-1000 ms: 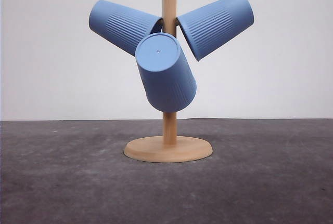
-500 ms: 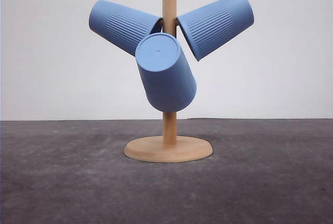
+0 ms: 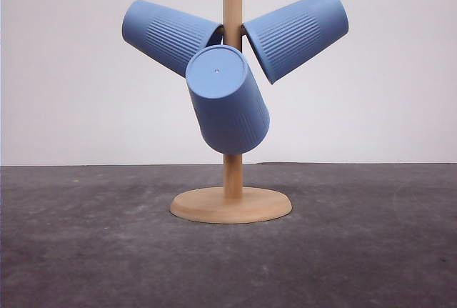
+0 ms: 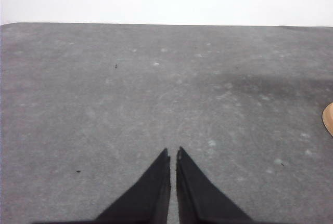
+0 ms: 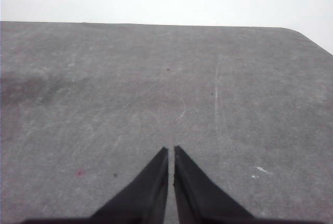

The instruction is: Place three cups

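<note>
A: Front view first: where are the cups?

B: All three hang mouth-inward on the wooden stand [image 3: 232, 179], off the grey surface [image 3: 86, 251]. The left cup [image 3: 170, 36] and the right cup [image 3: 296, 35] angle up and outward on either side of the post; the middle cup [image 3: 227, 101] points its flat base toward the camera.

A: And the arms?

B: The left end effector [image 4: 173, 154] is clenched, tips nearly touching, holding nothing, above bare surface with a sliver of the stand's base at the frame's edge. The right end effector [image 5: 170, 152] looks the same, pinched together and empty.

A: How would a cup handle?

B: Probably light, thin and fairly stiff. The ribbing should give grip, but the taper could let it slide toward the narrow base. I'd pinch across the ribbed wall near the middle, gently, then draw it along its peg.
</note>
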{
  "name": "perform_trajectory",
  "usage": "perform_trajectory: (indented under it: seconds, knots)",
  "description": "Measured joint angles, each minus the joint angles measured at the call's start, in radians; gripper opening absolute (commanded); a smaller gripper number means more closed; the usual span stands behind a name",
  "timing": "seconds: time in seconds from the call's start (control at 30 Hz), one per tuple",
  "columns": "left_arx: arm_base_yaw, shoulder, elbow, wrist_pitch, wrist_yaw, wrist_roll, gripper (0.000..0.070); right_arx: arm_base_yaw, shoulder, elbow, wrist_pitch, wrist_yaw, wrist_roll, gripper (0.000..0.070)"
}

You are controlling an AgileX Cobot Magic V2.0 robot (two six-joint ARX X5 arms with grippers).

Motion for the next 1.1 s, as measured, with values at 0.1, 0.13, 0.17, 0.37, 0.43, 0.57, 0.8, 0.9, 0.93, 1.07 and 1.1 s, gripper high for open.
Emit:
perform_trajectory:
  seconds: [0.1,0.13,0.17,0.37,0.43,0.57,0.8,0.9,0.93,1.07,1.1]
  knots:
    - [0.000,0.000,0.000,0.000,0.000,0.000,0.0000,0.000,0.000,0.000,0.000,0.000,0.000,0.0019]
    - [0.000,0.000,0.000,0.000,0.000,0.000,0.0000,0.000,0.000,0.000,0.000,0.000,0.000,0.0019]
    - [0.000,0.000,0.000,0.000,0.000,0.000,0.0000,0.000,0.000,0.000,0.000,0.000,0.000,0.0019]
    - [0.000,0.000,0.000,0.000,0.000,0.000,0.0000,0.000,0.000,0.000,0.000,0.000,0.000,0.0019]
    - [0.000,0.000,0.000,0.000,0.000,0.000,0.0000,0.000,0.000,0.000,0.000,0.000,0.000,0.0019]
    - [0.000,0.000,0.000,0.000,0.000,0.000,0.0000,0.000,0.000,0.000,0.000,0.000,0.000,0.0019]
    - [0.000,0.000,0.000,0.000,0.000,0.000,0.0000,0.000,0.000,0.000,0.000,0.000,0.000,0.0019]
    - [0.000,0.000,0.000,0.000,0.000,0.000,0.0000,0.000,0.000,0.000,0.000,0.000,0.000,0.0019]
    - [0.000,0.000,0.000,0.000,0.000,0.000,0.0000,0.000,0.000,0.000,0.000,0.000,0.000,0.0019]
    - [0.000,0.000,0.000,0.000,0.000,0.000,0.0000,0.000,0.000,0.000,0.000,0.000,0.000,0.0019]
    - [0.000,0.000,0.000,0.000,0.000,0.000,0.0000,0.000,0.000,0.000,0.000,0.000,0.000,0.0019]
